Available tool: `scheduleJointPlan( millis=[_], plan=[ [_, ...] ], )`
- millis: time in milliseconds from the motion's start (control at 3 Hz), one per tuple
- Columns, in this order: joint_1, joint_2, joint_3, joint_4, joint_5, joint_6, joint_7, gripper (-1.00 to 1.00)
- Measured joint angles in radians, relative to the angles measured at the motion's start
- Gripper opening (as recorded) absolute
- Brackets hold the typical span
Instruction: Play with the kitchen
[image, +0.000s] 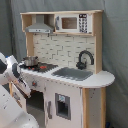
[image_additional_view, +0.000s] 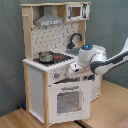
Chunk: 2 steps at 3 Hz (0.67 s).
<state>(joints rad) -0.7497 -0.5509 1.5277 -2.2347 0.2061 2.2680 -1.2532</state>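
Gripper (image_additional_view: 74, 70) right at the kitchen (image_additional_view: 57, 85) knob panel — fingers, cannot tell — push too hard and the whole unit could tip.

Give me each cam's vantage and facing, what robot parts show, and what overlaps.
First exterior view: off the sink-end corner of the kitchen, facing its front obliquely, faucet near, hood far; white arm links at the first exterior view's left edge, hand visible.
Second exterior view: off the opposite, stove-end corner, oven door facing the camera; arm enters from the second exterior view's right toward the knob panel.
Shared: pot, faucet, hood, microwave, arm.
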Motion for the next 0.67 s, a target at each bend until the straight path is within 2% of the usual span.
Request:
scheduleJointPlan(
  millis=[333, 667],
  plan=[
    [-0.03, 0.001, 0.031, 0.001, 0.0, 0.007, 0.0, 1.0],
    [-0.034, 0.001, 0.034, 0.001, 0.0, 0.007, 0.0, -1.0]
  ],
)
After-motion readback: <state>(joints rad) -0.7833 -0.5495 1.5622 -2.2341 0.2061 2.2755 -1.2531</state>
